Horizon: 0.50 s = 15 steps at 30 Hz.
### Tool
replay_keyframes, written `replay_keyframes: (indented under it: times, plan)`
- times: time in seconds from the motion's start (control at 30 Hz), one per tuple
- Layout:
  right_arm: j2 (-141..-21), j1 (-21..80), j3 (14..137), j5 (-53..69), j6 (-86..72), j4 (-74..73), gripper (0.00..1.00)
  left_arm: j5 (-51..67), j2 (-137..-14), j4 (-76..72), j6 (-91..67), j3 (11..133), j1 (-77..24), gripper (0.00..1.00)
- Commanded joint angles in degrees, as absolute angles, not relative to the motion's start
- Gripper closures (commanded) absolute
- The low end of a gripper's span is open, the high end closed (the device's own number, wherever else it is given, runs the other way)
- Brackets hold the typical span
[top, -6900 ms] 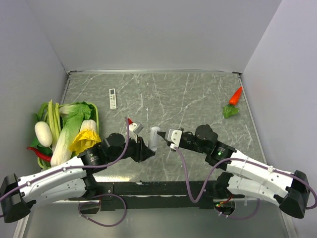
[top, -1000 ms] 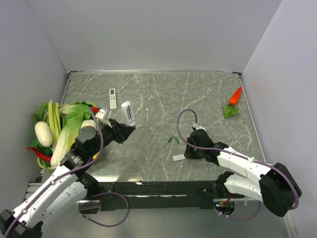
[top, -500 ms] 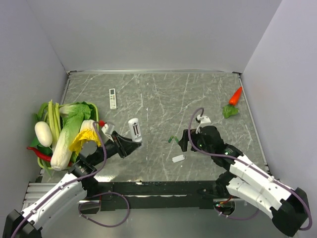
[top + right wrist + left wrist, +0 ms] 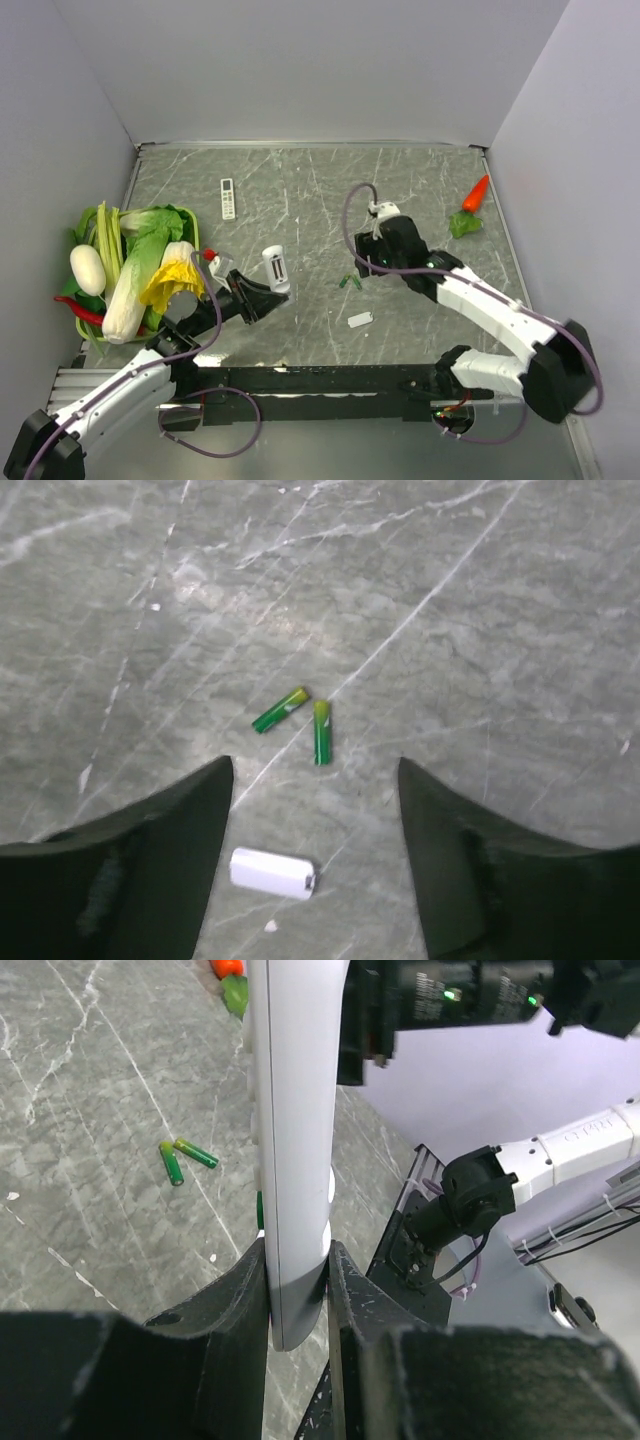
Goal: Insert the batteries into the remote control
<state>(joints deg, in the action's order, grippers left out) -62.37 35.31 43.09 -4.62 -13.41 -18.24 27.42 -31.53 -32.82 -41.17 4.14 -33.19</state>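
Near side, the left jaws are clamped tight on the remote control (image 4: pixel 275 268), which sticks straight out of them above the tabletop (image 4: pixel 300 190); farther out the batteries (image 4: pixel 280 710) lie in a loose V just ahead of the right jaws, the nearer pair, gaping and empty, swung out there from the back cover (image 4: pixel 272 871) a second ago.

Table (image 4: pixel 420 180): grey-green marble-pattern surface, white veins.
Walls (image 4: pixel 300 70): plain pale lavender panels at 9, 12 and 3 o'clock.
Light: even, diffuse.
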Motion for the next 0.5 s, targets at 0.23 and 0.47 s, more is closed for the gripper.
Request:
replay_keyframes:
  times: [0.23, 0.47]
  plan:
    - [-80.2, 33.9, 54.7, 3.2, -14.8, -22.5, 0.46, 25.8, -29.6, -32.4, -39.7, 4.4, -33.0, 0.99]
    - [-88.3, 34.5, 56.5, 4.1, -23.2, -20.5, 0.53, 25.7, -30.1, -31.3, -39.8, 4.5, -33.1, 0.99]
